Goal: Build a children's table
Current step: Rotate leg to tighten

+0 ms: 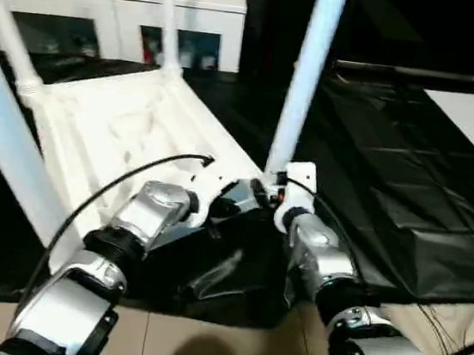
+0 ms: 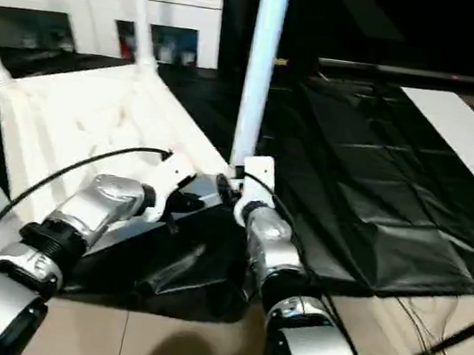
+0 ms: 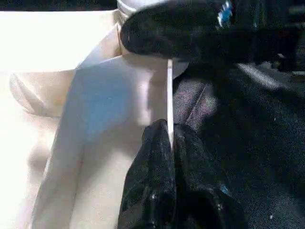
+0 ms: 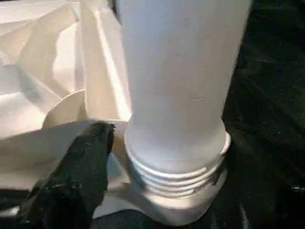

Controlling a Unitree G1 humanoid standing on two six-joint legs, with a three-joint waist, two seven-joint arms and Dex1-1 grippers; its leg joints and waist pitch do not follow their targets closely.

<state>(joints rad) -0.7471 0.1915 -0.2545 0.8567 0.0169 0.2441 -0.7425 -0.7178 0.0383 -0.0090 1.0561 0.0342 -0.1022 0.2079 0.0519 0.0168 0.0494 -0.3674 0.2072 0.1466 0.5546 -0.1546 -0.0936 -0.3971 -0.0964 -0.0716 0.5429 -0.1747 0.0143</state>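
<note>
Left gripper: the left gripper [image 3: 170, 143], two black fingers, is clenched on a thin white edge of the table's near rim, which runs up between the fingertips in the left wrist view.
Right gripper: the right gripper [image 1: 271, 192] sits at the base of the near-right leg; one black finger [image 4: 81, 162] lies beside the socket. It does not grasp the leg but stands released.
Children's table: the small white plastic children's table [image 1: 130, 134] lies upside down on a black plastic sheet [image 1: 390, 196], ribbed underside facing up, between the two silver forearms and the cabinet.
Legs: four white cylindrical tube legs rise from the corners. The near-right leg [image 1: 306, 73] stands upright, slightly tilted.
Socket: the near-right round corner socket [image 4: 176, 205] holds that leg; several thread ridges remain exposed above the socket's rim.
Background: a white cabinet with glass doors [image 1: 119, 7] stands beyond the table.
Writing: no legible text.
</note>
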